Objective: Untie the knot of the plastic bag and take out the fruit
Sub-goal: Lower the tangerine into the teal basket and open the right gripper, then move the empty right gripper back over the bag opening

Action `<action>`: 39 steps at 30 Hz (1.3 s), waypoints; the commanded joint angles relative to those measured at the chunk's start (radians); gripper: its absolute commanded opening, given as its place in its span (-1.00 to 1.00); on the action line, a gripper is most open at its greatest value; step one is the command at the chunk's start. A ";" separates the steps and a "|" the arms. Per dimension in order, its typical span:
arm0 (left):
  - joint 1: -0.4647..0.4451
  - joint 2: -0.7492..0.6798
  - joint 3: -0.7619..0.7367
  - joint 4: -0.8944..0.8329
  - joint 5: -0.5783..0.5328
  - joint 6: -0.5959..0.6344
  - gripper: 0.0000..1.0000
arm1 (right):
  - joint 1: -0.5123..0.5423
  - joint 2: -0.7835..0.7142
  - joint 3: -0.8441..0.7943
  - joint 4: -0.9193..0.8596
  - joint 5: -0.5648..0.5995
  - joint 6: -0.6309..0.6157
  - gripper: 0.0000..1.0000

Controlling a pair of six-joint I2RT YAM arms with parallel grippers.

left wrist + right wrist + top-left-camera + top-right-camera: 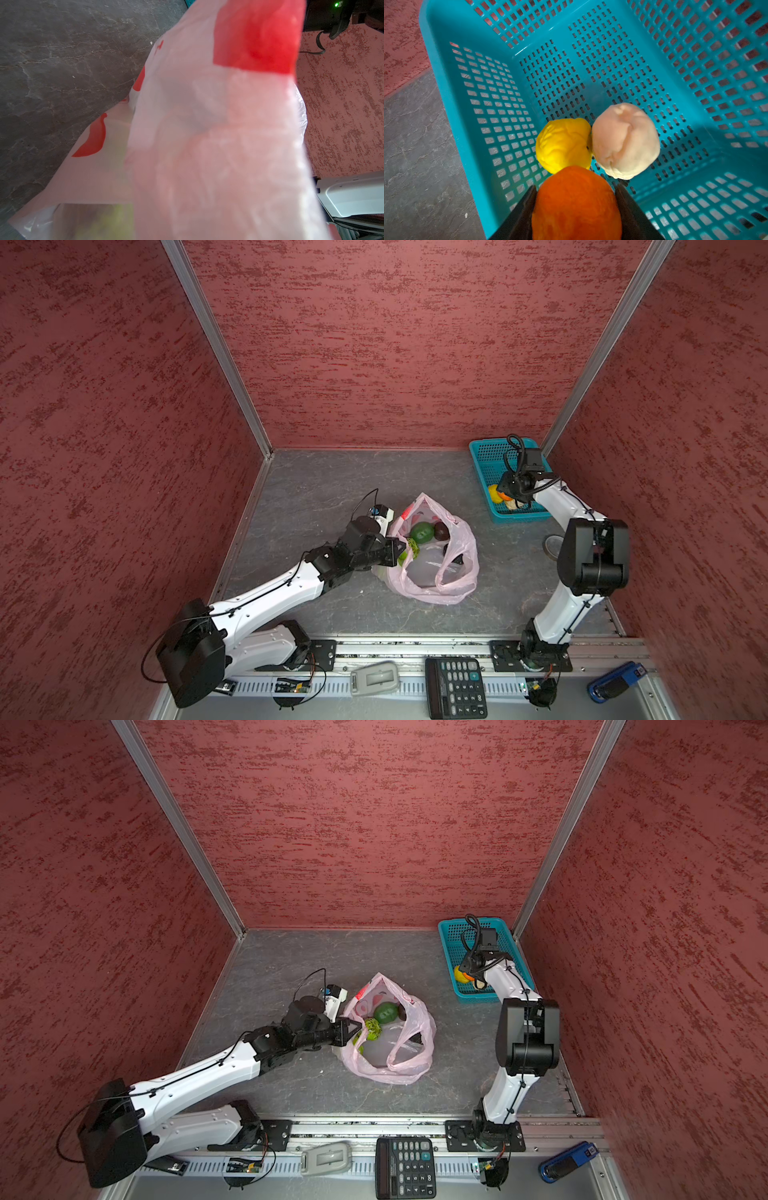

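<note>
Right claw (575,187): jaws partway apart, clamped on the orange fruit (576,209), held above the yellow fruit (563,144) and cream fruit (625,141) in the basket, probably to set it down there. Left claw (399,549): pinched shut on the plastic bag (453,576) at its rim, apparently keeping the mouth open. The bag lies mid-counter (332,489) with the green fruit (422,532) inside; no knot visible.

Blurred plastic bag (207,145) fills the left wrist view
</note>
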 commanded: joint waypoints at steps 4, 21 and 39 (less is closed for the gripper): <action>-0.002 -0.015 0.001 0.003 -0.015 0.008 -1.00 | -0.003 -0.006 -0.007 0.002 -0.001 -0.010 0.44; -0.002 -0.049 -0.018 -0.029 -0.011 0.012 -1.00 | 0.024 -0.205 -0.072 -0.047 -0.086 -0.017 0.69; 0.014 -0.057 0.004 -0.099 0.021 0.048 -1.00 | 0.450 -0.650 -0.177 -0.273 -0.187 0.137 0.72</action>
